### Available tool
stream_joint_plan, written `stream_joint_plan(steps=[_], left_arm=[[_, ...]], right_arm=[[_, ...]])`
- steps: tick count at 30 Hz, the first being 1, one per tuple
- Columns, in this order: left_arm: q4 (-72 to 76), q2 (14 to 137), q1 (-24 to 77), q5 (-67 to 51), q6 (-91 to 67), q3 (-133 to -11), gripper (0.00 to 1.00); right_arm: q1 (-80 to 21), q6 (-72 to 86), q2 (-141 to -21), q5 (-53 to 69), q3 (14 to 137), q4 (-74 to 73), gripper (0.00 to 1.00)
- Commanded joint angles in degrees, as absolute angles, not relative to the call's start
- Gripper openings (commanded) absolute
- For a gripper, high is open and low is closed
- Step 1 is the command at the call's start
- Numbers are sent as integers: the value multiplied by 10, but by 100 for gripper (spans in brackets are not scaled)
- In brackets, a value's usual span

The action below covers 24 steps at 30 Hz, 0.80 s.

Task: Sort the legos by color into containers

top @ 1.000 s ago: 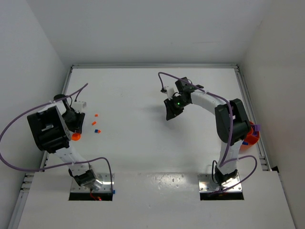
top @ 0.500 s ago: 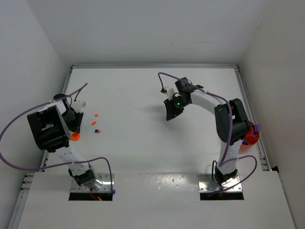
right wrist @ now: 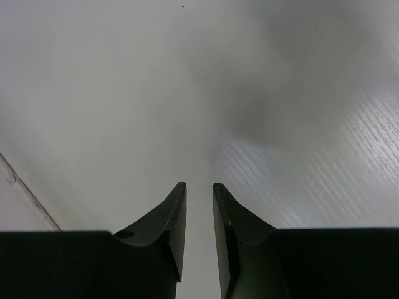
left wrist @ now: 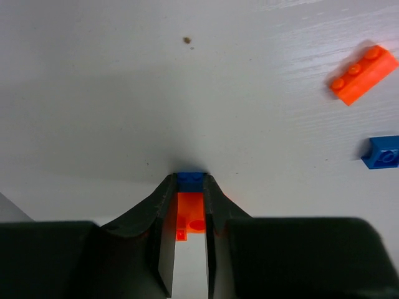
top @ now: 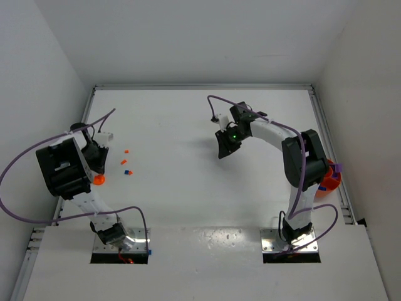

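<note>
In the left wrist view my left gripper (left wrist: 190, 178) is shut on a small blue lego (left wrist: 191, 181) at its fingertips. An orange lego (left wrist: 189, 213) lies between the jaws just behind it. An orange lego (left wrist: 363, 74) and a blue lego (left wrist: 381, 152) lie loose on the table to the right. From above, four small legos (top: 125, 162) lie just right of the left arm's wrist (top: 94, 150). My right gripper (right wrist: 198, 185) hangs over bare table, slightly open with nothing between its fingers. The orange container (top: 328, 180) is half hidden behind the right arm.
White walls close in the table on the left, back and right. A metal rail (top: 329, 144) runs along the right edge. Purple cables loop from both arms. The right gripper (top: 224, 149) is near the table's middle.
The left jaws have closed in on the blue lego, and the left arm has shifted slightly left. The right arm has not moved.
</note>
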<state>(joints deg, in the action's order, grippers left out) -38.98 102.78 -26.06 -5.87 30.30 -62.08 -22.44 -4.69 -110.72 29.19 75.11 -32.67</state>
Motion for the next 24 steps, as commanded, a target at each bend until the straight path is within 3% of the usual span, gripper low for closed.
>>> stream_joint_plan(steps=[1, 6, 12, 14, 18, 24], left_arm=[[-394, 1040, -249, -131, 325, -628, 14], [-497, 986, -249, -303, 343, -673, 13], [-662, 1033, -243, -587, 358, -772, 13], [-735, 1075, -225, -637, 399, -794, 13], [-746, 1091, -192, -728, 388, -781, 13], [-746, 1083, -113, -798, 349, -764, 13]], right_arm=[[-229, -44, -1104, 302, 761, -316, 24], [-229, -49, -1049, 322, 715, -262, 29], [-235, -76, -1007, 337, 701, -246, 29], [-235, -100, -990, 351, 701, -235, 29], [-245, -118, -921, 382, 692, -165, 34], [-275, 16, -928, 442, 684, 43, 34]])
